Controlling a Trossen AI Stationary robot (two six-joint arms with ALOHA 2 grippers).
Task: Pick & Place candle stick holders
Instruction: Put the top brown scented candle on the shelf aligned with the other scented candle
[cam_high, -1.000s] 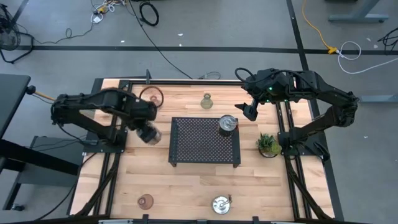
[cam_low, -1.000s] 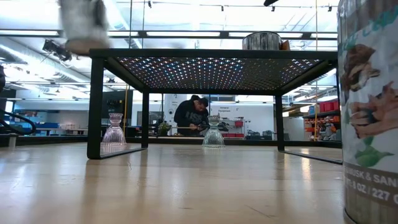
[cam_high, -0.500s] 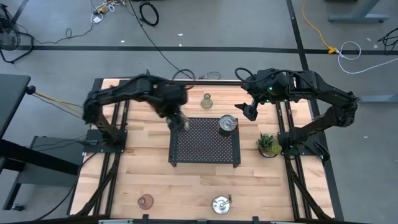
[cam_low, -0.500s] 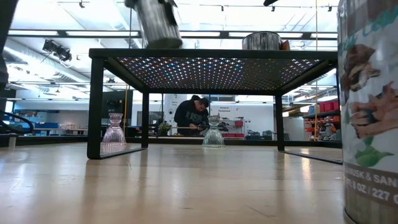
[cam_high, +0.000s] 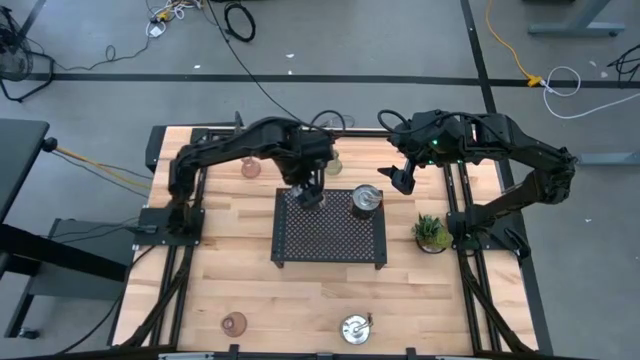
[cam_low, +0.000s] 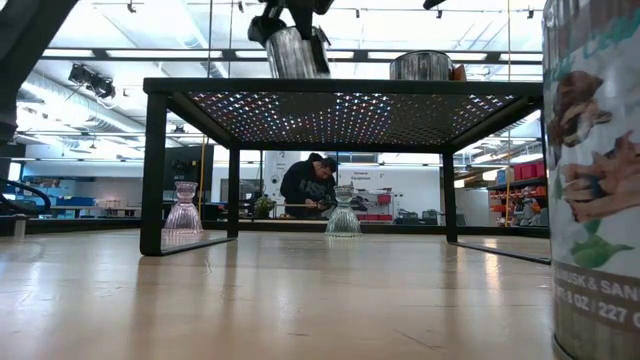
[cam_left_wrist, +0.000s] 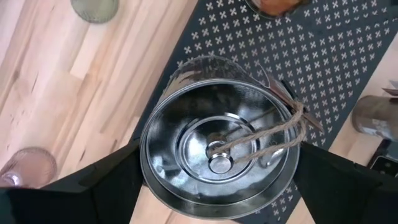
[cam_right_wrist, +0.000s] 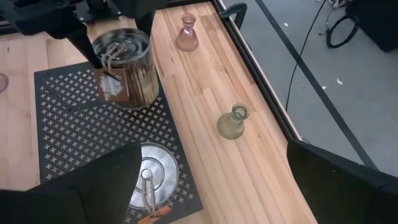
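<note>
My left gripper (cam_high: 308, 190) is shut on a shiny silver holder (cam_left_wrist: 217, 155), a round tin with a twine handle. It holds the tin over the far left corner of the black perforated tray (cam_high: 330, 245). The tin also shows in the right wrist view (cam_right_wrist: 127, 68) and the low view (cam_low: 297, 50). A second silver holder (cam_high: 367, 200) stands on the tray's far right part. My right gripper (cam_high: 400, 178) is open and empty, beyond the tray's far right corner. An olive glass holder (cam_right_wrist: 231, 124) and a pink one (cam_right_wrist: 186, 37) stand on the table's far side. My left gripper pinches the silver holder's round side wall (cam_left_wrist: 146, 168) between its two fingers, one on each side, just below the rim. The fingers come from above, pointing down. The tin is a little tilted, open side up, its bottom at the tray's top; whether it touches, I cannot tell.
A spiky green potted plant (cam_high: 432, 232) stands right of the tray. A pink glass holder (cam_high: 234, 323) and a third silver holder (cam_high: 355, 327) stand near the table's front edge. A person (cam_low: 310, 185) is in the room behind.
My left gripper has swung from left of the tray toward the table's right edge, carrying the silver holder. It now stands over the tray's far left corner, a little lower than half a second ago. My right gripper has kept still.
</note>
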